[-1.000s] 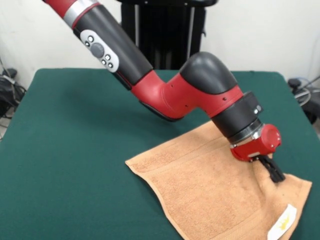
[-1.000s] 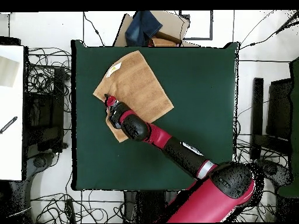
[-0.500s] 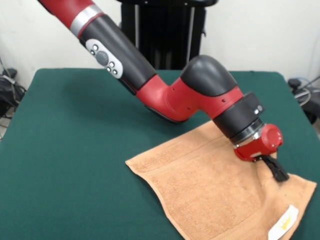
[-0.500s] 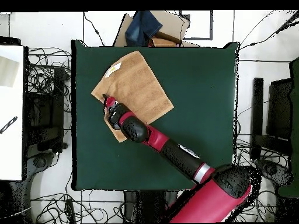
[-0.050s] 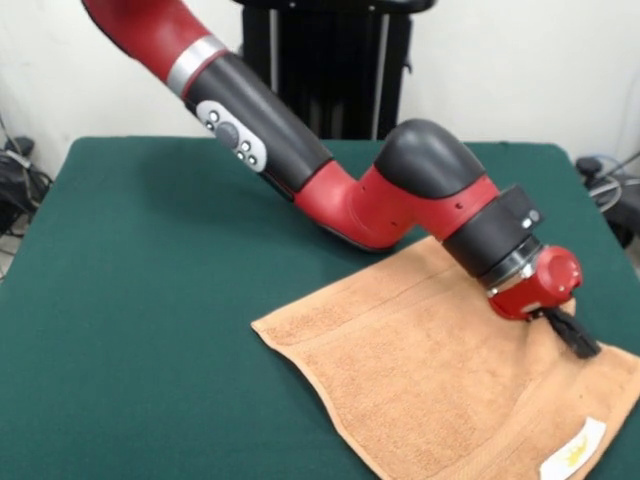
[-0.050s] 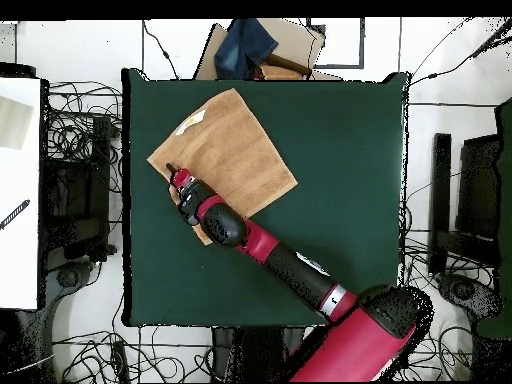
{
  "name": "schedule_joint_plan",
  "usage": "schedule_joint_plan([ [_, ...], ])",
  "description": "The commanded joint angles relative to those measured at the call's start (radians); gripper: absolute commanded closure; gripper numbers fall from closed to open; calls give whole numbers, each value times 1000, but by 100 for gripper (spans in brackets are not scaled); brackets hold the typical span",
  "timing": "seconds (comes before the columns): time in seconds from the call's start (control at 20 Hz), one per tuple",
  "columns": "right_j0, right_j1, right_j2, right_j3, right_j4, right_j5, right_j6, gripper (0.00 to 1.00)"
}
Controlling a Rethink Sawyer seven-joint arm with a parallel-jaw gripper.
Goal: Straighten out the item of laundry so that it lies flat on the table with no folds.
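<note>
At four o'clock in the front view, my gripper [image 5: 578, 338] has slid outward, dragging the towel [image 5: 430, 370] edge with it. Its dark tips read as pressed together on the cloth, though I can't confirm a pinch. The cloth now spreads wider on the table [image 5: 140, 260], so I judge flattening is progressing. Overhead, the towel [image 6: 230, 150] lies around ten o'clock, gripper [image 6: 172, 174] at its nine-o'clock corner; only the front view shows the ridge under the wrist.

My arm [image 5: 380, 190] slants low over the towel [image 5: 420, 380] near the table's [image 5: 140, 300] corner; I see open green top everywhere else.
</note>
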Motion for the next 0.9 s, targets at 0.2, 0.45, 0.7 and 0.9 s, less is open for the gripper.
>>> schedule_joint_plan([
  [0.2, 120, -5, -123, -103, -8, 120, 36, 100],
  [0.45, 296, -254, -293, -31, 98, -15, 177, 100],
  [0.7, 373, -348, -374, 4, 154, -94, 180, 100],
  [0.9, 409, -372, -403, 14, 196, -130, 174, 100],
])
